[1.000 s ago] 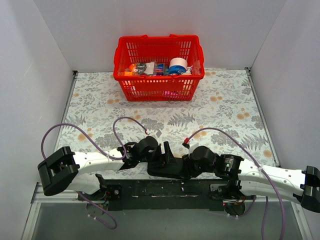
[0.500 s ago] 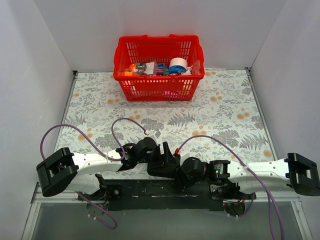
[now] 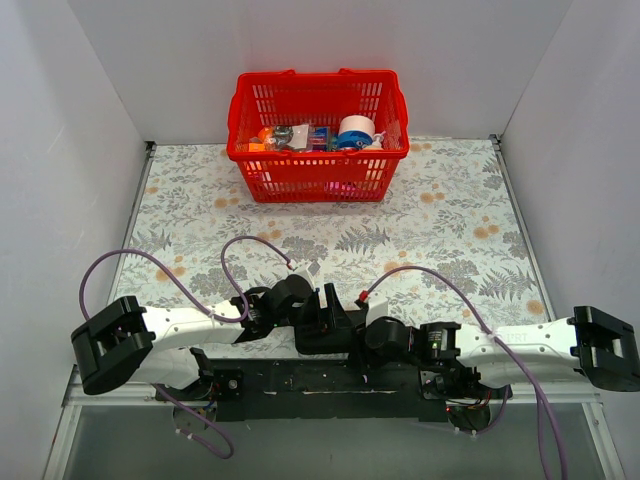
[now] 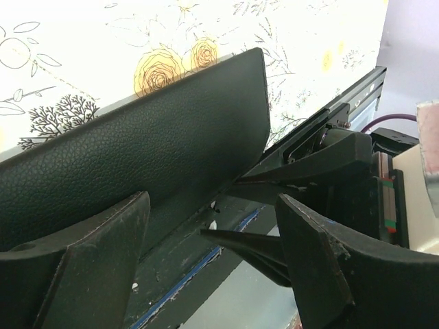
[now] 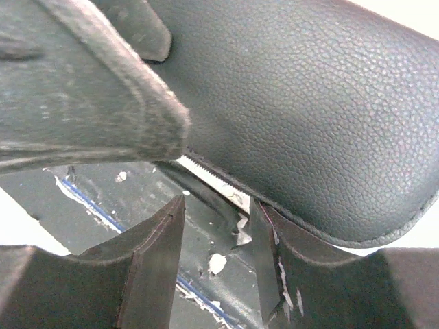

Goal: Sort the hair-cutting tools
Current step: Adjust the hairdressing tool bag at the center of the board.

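Note:
The scissors and the slim black comb do not show in any view. A large flat black pouch [image 4: 158, 151] lies at the table's near edge over the black base rail; it also shows in the right wrist view [image 5: 315, 103], with zipper teeth along its lower edge. My left gripper [image 4: 212, 205] is open, its fingers either side of the pouch's near edge. My right gripper [image 5: 217, 205] is open just below the pouch's edge, its right finger against the pouch's rim. In the top view the left gripper [image 3: 328, 315] and right gripper [image 3: 357, 335] meet at the pouch [image 3: 318, 340].
A red plastic basket [image 3: 250, 150] with tape rolls and other items stands at the back middle. The floral table cover [image 3: 450, 220] spreads between it and the arms. The black base rail [image 3: 300, 385] runs along the near edge. White walls close in on both sides.
My right gripper has moved down a little, closer under the pouch. The left arm has barely moved.

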Robot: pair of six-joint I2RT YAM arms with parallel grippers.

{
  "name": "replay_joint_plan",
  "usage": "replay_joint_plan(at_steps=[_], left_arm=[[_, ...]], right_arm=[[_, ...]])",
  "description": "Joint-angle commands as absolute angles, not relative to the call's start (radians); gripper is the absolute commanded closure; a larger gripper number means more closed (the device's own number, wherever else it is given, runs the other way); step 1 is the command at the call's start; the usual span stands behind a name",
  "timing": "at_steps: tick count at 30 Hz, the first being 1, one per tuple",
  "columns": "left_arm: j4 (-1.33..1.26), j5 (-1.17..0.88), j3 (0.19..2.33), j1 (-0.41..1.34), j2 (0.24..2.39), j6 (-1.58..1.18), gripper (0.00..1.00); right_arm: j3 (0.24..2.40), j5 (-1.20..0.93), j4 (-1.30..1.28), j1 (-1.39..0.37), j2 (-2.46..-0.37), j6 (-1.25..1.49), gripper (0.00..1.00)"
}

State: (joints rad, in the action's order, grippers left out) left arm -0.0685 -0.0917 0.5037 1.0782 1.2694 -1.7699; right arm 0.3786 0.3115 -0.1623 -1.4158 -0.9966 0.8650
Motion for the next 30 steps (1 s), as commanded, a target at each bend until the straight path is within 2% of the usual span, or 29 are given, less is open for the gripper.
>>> replay_joint_plan(at_steps=[1,5,10,16,20,26,30], left_arm=[[0.061,-0.081,0.489,1.083,1.284,-1.750,0.25],[0.061,-0.084,0.488,1.083,1.282,-1.753,0.25],[0.067,-0.084,0.488,1.083,1.279,-1.761,0.25],[0.074,-0.080,0.480,1.083,1.267,-1.767,0.25],[0.072,-0.075,0.480,1.083,1.275,-1.772,0.25],[0.074,-0.075,0.486,1.083,1.289,-1.772,0.25],[0.080,-0.069,0.494,1.083,1.293,-1.770,0.25]], right_arm=[[0.344,0.445,-0.178,-1.410,-1.015,0.890,0.49],[0.330,0.508,-0.180,-1.384,-1.051,0.905,0.49],[0.307,0.519,-0.106,-1.267,-1.094,0.877,0.50],[0.290,0.445,0.049,-1.056,-1.134,0.746,0.51],[0.336,0.394,0.125,-0.959,-1.239,0.669,0.50],[0.455,0.315,0.176,-0.922,-1.400,0.609,0.51],[0.483,0.311,0.115,-0.920,-1.393,0.594,0.51]])
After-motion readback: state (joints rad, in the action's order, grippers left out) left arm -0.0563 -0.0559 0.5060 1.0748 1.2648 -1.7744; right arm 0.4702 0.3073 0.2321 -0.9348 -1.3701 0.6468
